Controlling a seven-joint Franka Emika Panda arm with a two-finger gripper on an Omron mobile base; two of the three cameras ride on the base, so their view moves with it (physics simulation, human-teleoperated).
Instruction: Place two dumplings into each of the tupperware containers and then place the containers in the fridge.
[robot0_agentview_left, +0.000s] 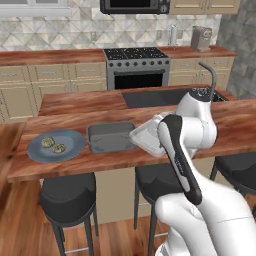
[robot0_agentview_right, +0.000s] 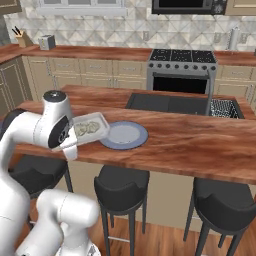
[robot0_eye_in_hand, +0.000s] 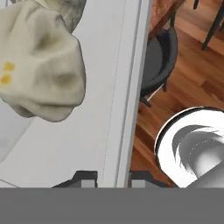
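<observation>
Tool (robot0_eye_in_hand: 113, 177) clamped on rim of tupperware container (robot0_agentview_right: 92, 129), tilted off the counter (robot0_agentview_right: 200, 142) edge with dumplings (robot0_agentview_right: 86, 128) at 10 o'clock in hand view; we judge: level it before carrying to fridge.

Even, shadowless rendered light; slightly soft

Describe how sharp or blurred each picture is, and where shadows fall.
Left base view: soft overall, the two mottled beige dumplings on the round blue-grey plate lack detail. Right base view: similarly soft; stools cast no visible shadow on the floor. Hand view: the nearest dumpling looms large in the pale translucent rectangular tupperware container, its edges smeared.
</observation>
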